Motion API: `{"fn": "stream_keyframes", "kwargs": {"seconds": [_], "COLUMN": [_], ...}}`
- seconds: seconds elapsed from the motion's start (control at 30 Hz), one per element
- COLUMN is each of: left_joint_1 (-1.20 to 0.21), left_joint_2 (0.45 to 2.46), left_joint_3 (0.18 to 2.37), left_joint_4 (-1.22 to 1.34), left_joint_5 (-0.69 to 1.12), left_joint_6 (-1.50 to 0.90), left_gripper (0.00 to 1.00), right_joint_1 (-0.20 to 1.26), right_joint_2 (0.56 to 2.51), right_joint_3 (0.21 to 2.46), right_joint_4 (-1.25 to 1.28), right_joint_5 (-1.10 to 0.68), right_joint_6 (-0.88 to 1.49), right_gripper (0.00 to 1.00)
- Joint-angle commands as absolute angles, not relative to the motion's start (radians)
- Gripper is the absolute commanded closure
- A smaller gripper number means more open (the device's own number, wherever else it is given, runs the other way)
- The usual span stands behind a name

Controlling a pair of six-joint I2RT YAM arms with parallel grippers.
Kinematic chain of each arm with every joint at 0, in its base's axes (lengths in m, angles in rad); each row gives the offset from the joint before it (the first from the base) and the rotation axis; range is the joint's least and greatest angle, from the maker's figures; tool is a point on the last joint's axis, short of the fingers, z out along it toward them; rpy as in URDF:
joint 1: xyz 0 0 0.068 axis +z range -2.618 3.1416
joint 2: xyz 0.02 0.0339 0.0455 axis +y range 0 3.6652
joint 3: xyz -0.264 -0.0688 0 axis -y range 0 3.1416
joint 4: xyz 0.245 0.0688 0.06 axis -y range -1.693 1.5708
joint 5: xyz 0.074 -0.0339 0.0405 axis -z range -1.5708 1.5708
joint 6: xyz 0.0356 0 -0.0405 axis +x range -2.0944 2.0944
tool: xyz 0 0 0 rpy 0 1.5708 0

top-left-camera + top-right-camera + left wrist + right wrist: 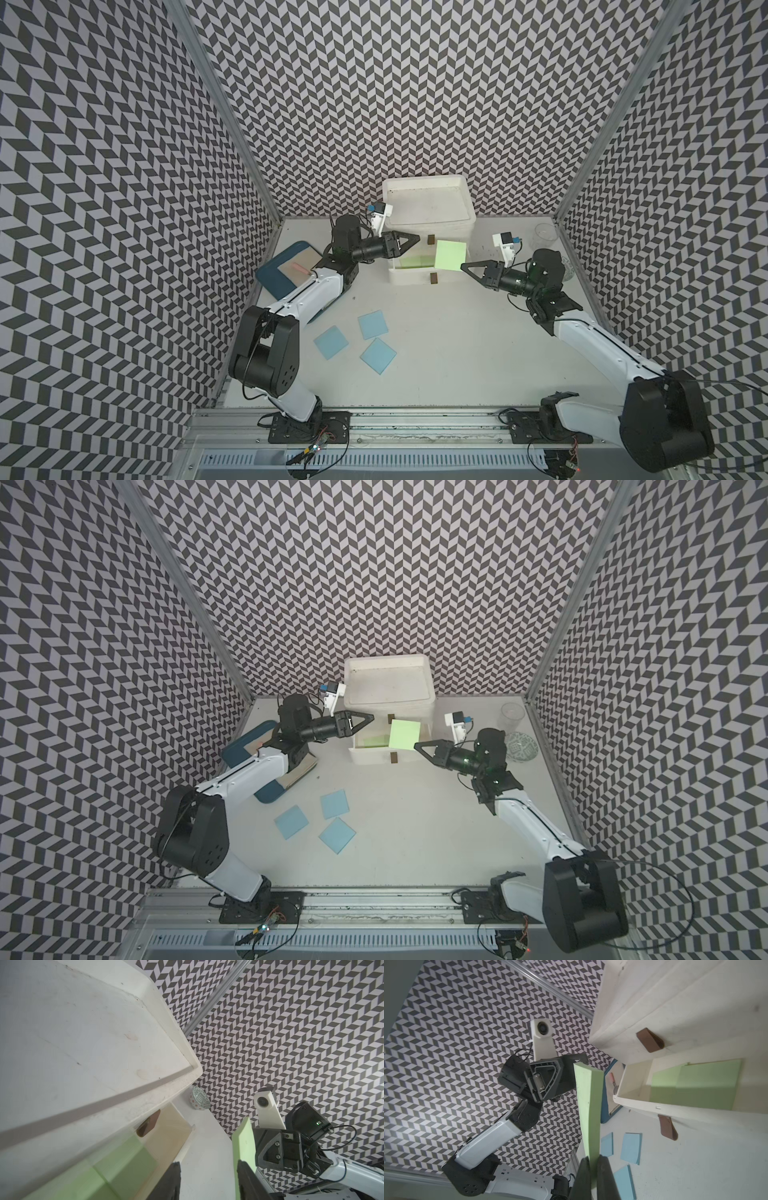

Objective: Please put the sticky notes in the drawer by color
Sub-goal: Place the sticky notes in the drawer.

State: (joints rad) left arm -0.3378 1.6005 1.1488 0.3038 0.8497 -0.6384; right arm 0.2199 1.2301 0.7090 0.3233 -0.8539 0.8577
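the sorting looks roughly midway. the drawer [424, 181], the white box at upper centre of both top views, has its bottom compartment [409, 277] pulled out, and green notes [409, 262] already lie inside. the right wrist view suggests two, overlapping. the right jaws are clamped on the lower right corner of a third green note [450, 256], which stands upright just in front of that open compartment and is not yet in it. the left jaws are parted and empty, beside the box's left front corner. three blue notes [372, 324] lie flat on the tabletop at lower centre, well apart from the box and all to be done. no salmon pink note shows anywhere, and i cannot tell whether they sit in a closed compartment.
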Motion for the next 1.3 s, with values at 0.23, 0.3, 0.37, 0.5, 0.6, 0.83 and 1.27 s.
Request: {"fn": "stream_keyframes", "kwargs": {"seconds": [0.23, 0.3, 0.37, 0.5, 0.6, 0.83, 1.27], "left_joint_1": [-0.344, -0.344, -0.344, -0.345, -0.346, -0.346, -0.346], "left_joint_2": [1.559, 1.56, 1.565, 1.566, 1.567, 1.577, 1.583], "left_joint_3": [1.177, 1.173, 1.175, 1.173, 1.172, 1.171, 1.172], "left_joint_4": [0.243, 0.251, 0.256, 0.264, 0.269, 0.279, 0.284], "left_joint_5": [0.8, 0.806, 0.812, 0.82, 0.824, 0.835, 0.84], "left_joint_6": [-0.572, -0.574, -0.58, -0.584, -0.587, -0.597, -0.599], "left_gripper": [0.52, 0.52, 0.52, 0.52, 0.52, 0.52, 0.51], "right_joint_1": [0.249, 0.27, 0.287, 0.319, 0.34, 0.351, 0.353], "right_joint_2": [1.239, 1.259, 1.281, 1.312, 1.343, 1.414, 1.476], "right_joint_3": [0.691, 0.733, 0.768, 0.808, 0.835, 0.892, 0.931], "right_joint_4": [0.37, 0.308, 0.265, 0.23, 0.204, 0.146, 0.126], "right_joint_5": [-0.573, -0.524, -0.487, -0.42, -0.383, -0.285, -0.243], "right_joint_6": [0.848, 0.8, 0.757, 0.706, 0.661, 0.551, 0.484], "right_gripper": [1.0, 1.0, 0.98, 0.98, 0.97, 0.95, 0.93]}}
